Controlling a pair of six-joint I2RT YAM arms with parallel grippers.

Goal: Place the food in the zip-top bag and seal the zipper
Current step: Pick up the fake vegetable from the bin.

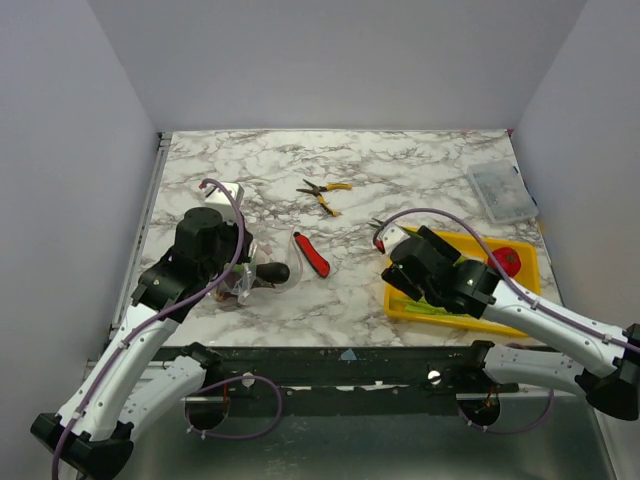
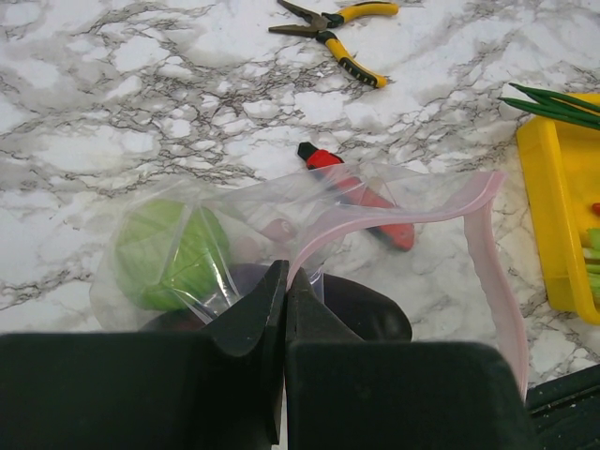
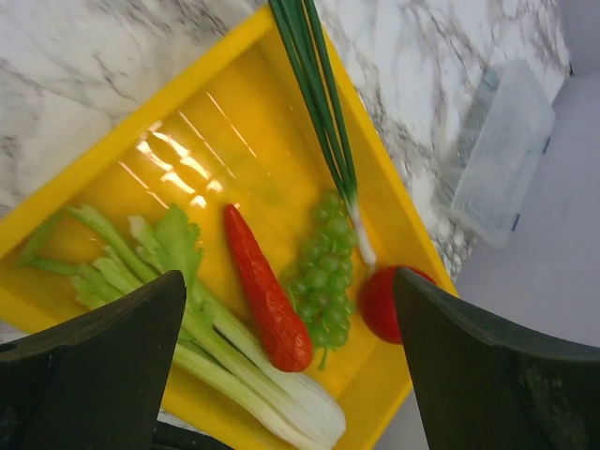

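Observation:
The clear zip-top bag (image 2: pixel 281 202) lies on the marble with a green cabbage (image 2: pixel 173 253) and a dark purple aubergine (image 2: pixel 370 305) inside. Its pinkish zipper strip (image 2: pixel 487 262) curves round the open mouth. My left gripper (image 2: pixel 284 281) is shut on that strip at the near edge; from above it shows at the bag (image 1: pixel 240 280). My right gripper (image 3: pixel 289 281) is open and empty above the yellow tray (image 3: pixel 187 159). Below it lie a red chilli (image 3: pixel 267 291), a red tomato (image 3: pixel 380 305) and spring onions (image 3: pixel 319 103).
Green grapes (image 3: pixel 323 267) and celery (image 3: pixel 206 328) also lie in the tray. A red-handled knife (image 1: pixel 312 255) lies right beside the bag. Yellow-handled pliers (image 1: pixel 325 195) lie farther back. A small clear box (image 1: pixel 502 190) stands at the far right.

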